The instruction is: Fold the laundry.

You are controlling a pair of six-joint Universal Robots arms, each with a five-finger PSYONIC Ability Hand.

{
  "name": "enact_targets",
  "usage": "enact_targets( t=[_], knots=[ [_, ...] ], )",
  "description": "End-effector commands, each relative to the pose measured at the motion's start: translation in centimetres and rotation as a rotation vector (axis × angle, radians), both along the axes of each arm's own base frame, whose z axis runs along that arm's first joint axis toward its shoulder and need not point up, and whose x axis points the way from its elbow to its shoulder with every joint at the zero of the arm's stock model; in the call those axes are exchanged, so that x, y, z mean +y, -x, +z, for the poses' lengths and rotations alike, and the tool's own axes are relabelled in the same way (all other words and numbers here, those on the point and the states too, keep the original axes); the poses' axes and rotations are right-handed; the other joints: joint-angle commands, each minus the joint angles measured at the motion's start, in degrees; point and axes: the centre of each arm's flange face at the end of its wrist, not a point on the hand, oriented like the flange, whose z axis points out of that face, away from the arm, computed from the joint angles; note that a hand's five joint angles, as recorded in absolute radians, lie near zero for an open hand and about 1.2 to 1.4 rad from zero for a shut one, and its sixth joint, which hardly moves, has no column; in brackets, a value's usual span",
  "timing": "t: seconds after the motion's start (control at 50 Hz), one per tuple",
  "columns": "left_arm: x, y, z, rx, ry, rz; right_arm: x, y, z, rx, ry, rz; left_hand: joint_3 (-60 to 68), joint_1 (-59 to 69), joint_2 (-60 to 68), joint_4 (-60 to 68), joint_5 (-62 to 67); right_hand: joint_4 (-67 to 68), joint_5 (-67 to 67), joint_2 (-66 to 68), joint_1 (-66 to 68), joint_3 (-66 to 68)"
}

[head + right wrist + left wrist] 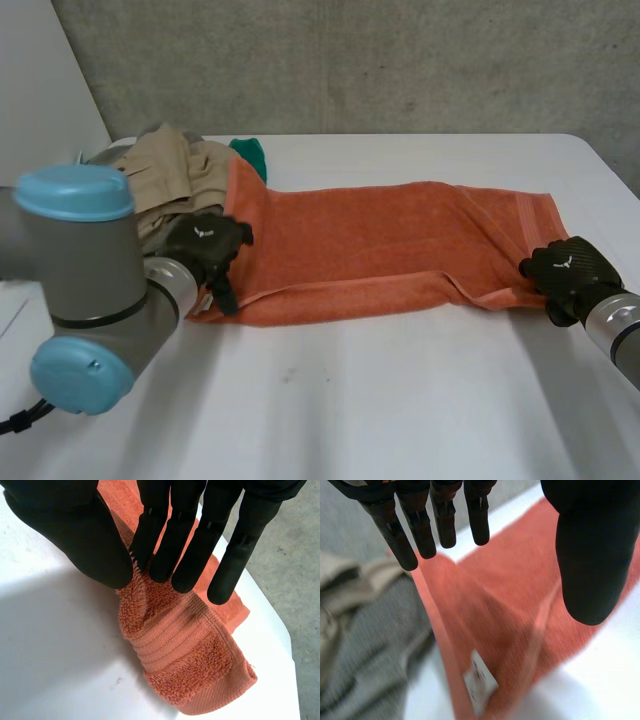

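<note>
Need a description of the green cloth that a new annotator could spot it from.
On the white table, go to the far corner on the robot's left, where a heap of beige and grey clothes lies beside the orange towel. The green cloth pokes out between them, the only green thing there.

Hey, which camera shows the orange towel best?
The head view: the orange towel lies full length. The left wrist view shows its white label under the left hand; the right wrist view, a corner pinched by the right hand.
</note>
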Motion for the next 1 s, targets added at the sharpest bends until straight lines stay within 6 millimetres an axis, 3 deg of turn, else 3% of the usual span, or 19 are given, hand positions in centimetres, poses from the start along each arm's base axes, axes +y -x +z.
enact_targets(
  t=[0.02,0.14,0.26,0.4,0.48,0.52,0.6,0.8,0.92,1.0],
  knots=[
    [0.3,-0.2,-2.2,-0.058,-0.085,0.023,-0.3,0.6,0.0,0.001,0.0,-0.018,3.4,2.7,3.6,4.1,4.2,11.2,13.9,12.3,15.3,11.4],
    [-0.4,0.1,-4.2,-0.08,-0.109,0.023,-0.3,0.6,0.0,0.0,0.0,-0.02,10.0,9.3,10.1,10.7,10.7,11.2,13.9,12.3,15.3,11.4],
    [-1.9,0.4,-4.8,-0.069,-0.047,0.057,-0.3,0.7,0.0,0.002,-0.002,-0.026,20.7,20.0,20.9,21.4,21.5,11.2,13.9,12.3,15.3,11.4],
    [-2.0,0.3,-5.3,-0.086,-0.038,0.063,-0.3,0.9,0.1,0.002,-0.004,-0.037,34.2,33.5,34.3,34.9,34.9,11.2,13.9,12.3,15.3,11.4],
    [-1.6,0.2,-5.7,-0.114,-0.045,0.05,-0.2,0.9,0.8,0.0,-0.006,-0.036,50.5,49.8,50.6,51.2,51.2,11.2,13.9,12.3,15.3,11.4],
    [-1.3,0.1,-5.5,-0.115,-0.041,0.047,-0.1,0.9,1.3,-0.004,-0.022,-0.034,57.4,56.7,57.5,58.1,58.1,8.6,11.3,9.7,12.7,8.8],
    [-0.9,0.0,-4.2,-0.1,-0.016,0.045,-0.6,1.4,3.1,-0.044,-0.038,-0.046,58.9,58.2,59.1,59.6,59.7,-17.4,-14.7,-16.4,-13.3,-17.2],
    [0.1,-0.4,-0.1,-0.036,0.096,0.044,-2.2,3.4,6.8,-0.091,-0.114,-0.037,58.6,57.9,58.7,59.3,59.3,-29.9,-27.2,-28.9,-25.8,-29.7],
    [0.2,-0.7,-0.3,-0.038,0.089,0.05,-3.7,4.9,5.5,-0.019,-0.145,-0.039,58.6,57.9,58.7,59.3,59.3,-36.8,-34.1,-35.8,-32.7,-36.6],
    [0.1,-0.9,-0.6,-0.044,0.079,0.054,-3.4,4.9,4.5,-0.026,-0.218,-0.046,58.6,57.9,58.7,59.3,59.3,-38.0,-35.3,-36.9,-33.9,-37.8]
  ],
)
